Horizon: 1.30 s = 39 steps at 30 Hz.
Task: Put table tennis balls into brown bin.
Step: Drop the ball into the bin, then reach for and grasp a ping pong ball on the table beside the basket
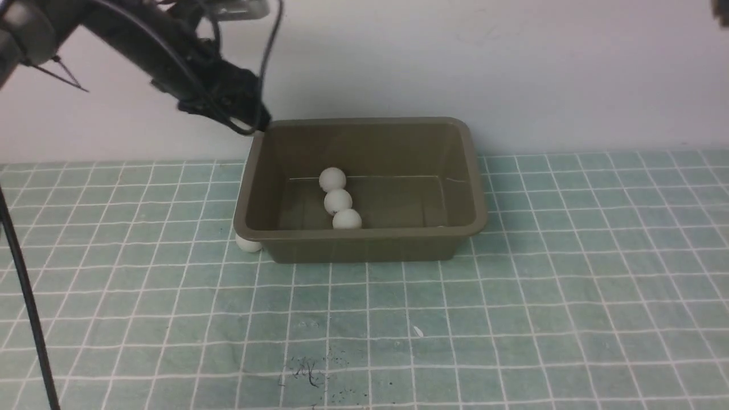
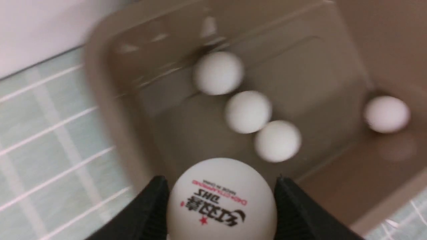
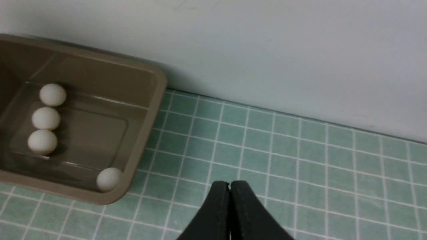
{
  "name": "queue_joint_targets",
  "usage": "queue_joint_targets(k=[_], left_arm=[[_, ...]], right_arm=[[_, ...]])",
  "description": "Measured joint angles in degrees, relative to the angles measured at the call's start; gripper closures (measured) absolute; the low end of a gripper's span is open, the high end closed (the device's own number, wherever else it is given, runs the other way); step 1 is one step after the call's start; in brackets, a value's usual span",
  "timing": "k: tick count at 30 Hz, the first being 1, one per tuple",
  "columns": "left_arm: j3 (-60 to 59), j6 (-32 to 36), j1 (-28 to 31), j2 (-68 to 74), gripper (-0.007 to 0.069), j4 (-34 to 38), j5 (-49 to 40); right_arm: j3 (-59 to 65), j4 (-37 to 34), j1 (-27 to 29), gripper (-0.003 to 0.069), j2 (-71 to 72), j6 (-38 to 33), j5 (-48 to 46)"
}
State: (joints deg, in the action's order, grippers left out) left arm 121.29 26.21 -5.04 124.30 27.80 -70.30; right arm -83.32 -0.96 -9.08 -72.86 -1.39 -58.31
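Nearly done, the task had two balls left: one white table tennis ball (image 1: 249, 245) outside, partly hidden by the olive-brown plastic bin (image 1: 364, 247), another (image 2: 222, 210) clamped in the left hand (image 2: 220, 190). Four lay inside, the rightmost (image 3: 109, 179) mostly hidden up front; the right hand's (image 3: 230, 185) fingertips met.

And here the front view looks forward and down from the robot's side onto the olive-brown rectangular plastic bin (image 1: 364, 247), taking in its whole rim! The left wrist view, much nearer, peers down from above the bin's left end. The right wrist view looks down from the bin's right, farther off than its left counterpart. Both wrist views share the bin's interior and the pale wall (image 3: 267, 60) behind it.
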Motion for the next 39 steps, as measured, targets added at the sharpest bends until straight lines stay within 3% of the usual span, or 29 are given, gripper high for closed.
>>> queue_joint_targets(k=[4,8,11,13,16,17,18,21,24,31,38,39], left_arm=[[0.00,0.04,-3.96,2.95,0.0239,-1.71,0.18],[-0.16,-5.84,-5.60,4.20,0.0057,-4.51,0.29],[0.13,-10.49,-5.25,3.86,0.0046,-8.39,0.05],[0.18,-12.81,-4.36,3.56,0.0116,-11.92,-0.10],[0.18,-14.11,-2.05,3.44,0.0295,-14.74,-0.10],[0.18,-14.49,0.29,3.50,0.0495,-15.37,-0.10],[0.18,-14.71,1.83,3.55,0.0552,-15.37,-0.10],[0.18,-14.84,5.35,4.32,0.0615,-14.87,-0.10],[0.18,-15.11,6.04,6.20,0.0629,-14.26,-0.10],[0.18,-13.01,1.41,10.29,0.0582,-10.78,-0.10],[0.18,-14.13,-2.05,10.35,0.0318,-13.97,-0.04],[0.18,-14.13,-2.05,10.35,0.0309,-14.11,-0.04]], right_arm=[[6.55,-2.07,0.00,0.0673,3.39,-0.59,1.37],[9.32,-1.93,0.00,0.0673,6.23,-0.64,1.56],[9.57,-1.53,0.00,0.0673,7.35,-0.64,1.72],[9.57,-1.19,0.00,0.0673,7.98,-0.64,1.74],[9.57,-0.66,0.00,0.0673,8.52,-0.76,1.79],[9.57,-0.26,0.00,0.0673,8.71,-0.76,1.85],[9.57,0.22,0.00,0.0673,8.77,-0.76,1.85],[9.57,1.50,0.00,0.0673,8.88,-0.76,1.90],[9.57,1.80,0.00,0.0673,8.88,-0.76,2.24],[9.81,1.92,0.00,0.0673,8.88,-0.76,3.44],[9.85,1.92,0.00,0.0673,8.88,-0.76,5.04],[9.85,1.92,0.00,0.0673,8.88,-0.76,5.13]])
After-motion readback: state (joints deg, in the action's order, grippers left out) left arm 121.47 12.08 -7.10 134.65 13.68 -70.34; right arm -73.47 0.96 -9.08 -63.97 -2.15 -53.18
